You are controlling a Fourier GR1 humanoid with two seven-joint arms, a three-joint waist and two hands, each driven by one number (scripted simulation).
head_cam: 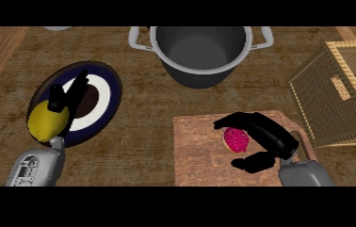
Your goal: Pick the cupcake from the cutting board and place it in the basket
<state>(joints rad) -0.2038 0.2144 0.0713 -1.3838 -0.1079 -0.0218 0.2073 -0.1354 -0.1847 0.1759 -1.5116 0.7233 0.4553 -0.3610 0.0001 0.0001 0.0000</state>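
Note:
The cupcake (236, 139), with pink-red frosting, sits on the wooden cutting board (201, 155) at the lower middle right. My right hand (268, 136) arches over it, fingers curling round its far side and thumb at its near side; the cupcake rests on the board. The woven basket (327, 94) stands at the right edge, beyond the board. My left hand (69, 95) rests open, fingers up, over the plate at the left.
A large grey pot (200, 52) with two handles stands at the back centre. A dark-rimmed plate (104, 99) at the left carries a yellow lemon-like fruit (47, 122). Wooden counter lies between the pot and the board.

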